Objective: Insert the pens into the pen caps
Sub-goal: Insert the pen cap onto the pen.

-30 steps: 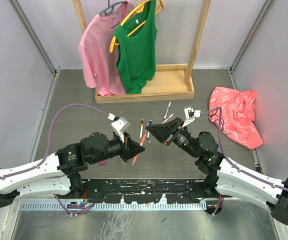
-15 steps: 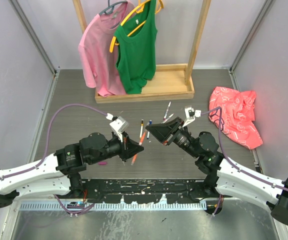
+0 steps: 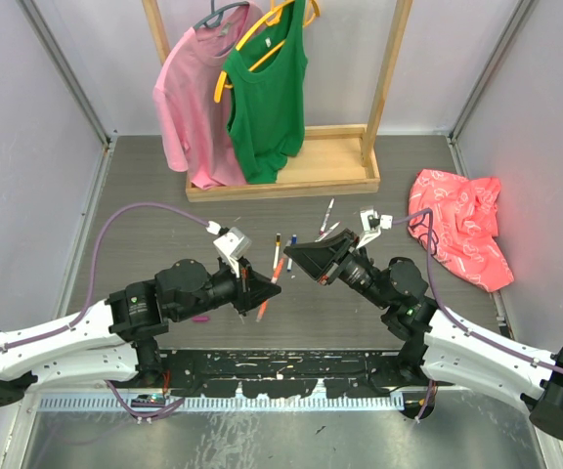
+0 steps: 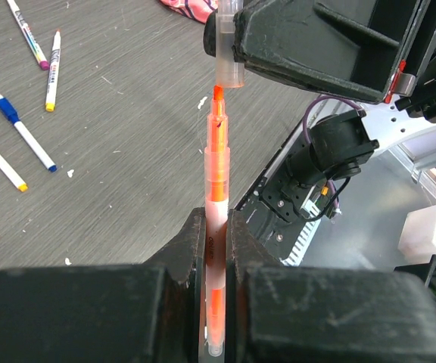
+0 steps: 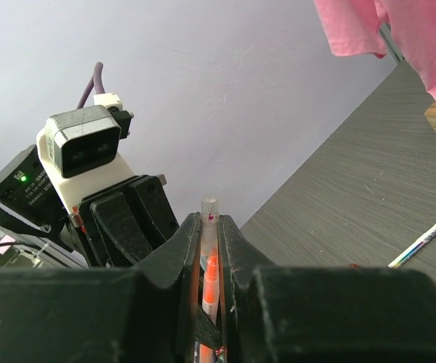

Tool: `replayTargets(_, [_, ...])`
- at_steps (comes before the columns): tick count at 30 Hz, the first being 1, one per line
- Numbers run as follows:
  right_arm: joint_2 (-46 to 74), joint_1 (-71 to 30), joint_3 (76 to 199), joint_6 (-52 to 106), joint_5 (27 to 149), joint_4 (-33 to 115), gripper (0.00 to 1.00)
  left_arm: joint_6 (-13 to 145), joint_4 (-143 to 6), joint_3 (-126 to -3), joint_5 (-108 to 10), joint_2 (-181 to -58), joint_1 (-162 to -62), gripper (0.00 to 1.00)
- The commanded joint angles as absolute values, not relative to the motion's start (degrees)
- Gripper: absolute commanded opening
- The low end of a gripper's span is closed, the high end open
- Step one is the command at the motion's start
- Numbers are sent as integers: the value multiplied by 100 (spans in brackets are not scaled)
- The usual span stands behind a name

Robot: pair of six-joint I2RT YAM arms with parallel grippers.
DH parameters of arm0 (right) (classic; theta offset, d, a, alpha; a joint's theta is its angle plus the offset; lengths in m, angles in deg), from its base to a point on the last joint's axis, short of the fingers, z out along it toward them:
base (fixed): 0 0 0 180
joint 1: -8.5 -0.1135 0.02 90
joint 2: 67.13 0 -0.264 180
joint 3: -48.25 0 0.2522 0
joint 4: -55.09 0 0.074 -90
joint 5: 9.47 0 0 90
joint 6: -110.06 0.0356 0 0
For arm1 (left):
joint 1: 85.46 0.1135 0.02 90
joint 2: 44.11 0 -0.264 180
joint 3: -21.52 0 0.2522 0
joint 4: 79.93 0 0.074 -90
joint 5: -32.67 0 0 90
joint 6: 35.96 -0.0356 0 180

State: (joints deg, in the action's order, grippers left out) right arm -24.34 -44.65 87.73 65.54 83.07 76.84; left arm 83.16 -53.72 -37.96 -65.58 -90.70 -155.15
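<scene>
My left gripper (image 4: 216,223) is shut on an orange pen (image 4: 217,166) with a translucent barrel, its tip pointing away from the wrist. That tip stands just under the open mouth of a clear pen cap (image 4: 228,66). My right gripper (image 5: 210,227) is shut on the same cap (image 5: 210,214), and the orange pen (image 5: 210,280) shows below it. In the top view the left gripper (image 3: 268,281) and the right gripper (image 3: 297,256) meet nose to nose above the table. Several loose pens (image 3: 278,251) lie behind them, including a blue-ended pen (image 4: 24,134).
A wooden clothes rack (image 3: 281,178) with a pink shirt (image 3: 195,88) and a green top (image 3: 267,93) stands at the back. A red cloth (image 3: 462,230) lies at the right. A small magenta cap (image 3: 200,318) rests by the left arm.
The left gripper with the orange pen has barely moved. The right arm has held still.
</scene>
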Motion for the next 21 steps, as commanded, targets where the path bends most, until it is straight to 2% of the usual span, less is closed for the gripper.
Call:
replayTargets(1, [-2396, -4485, 9027, 6627, 8501, 7947, 0, 8278, -5749, -3814, -6660, -9007, -15526, 0])
replayTargets(21, [-2246, -4485, 8926, 6847, 8857, 8068, 0, 8304, -5949, -3843, -6886, -8955, -15533, 0])
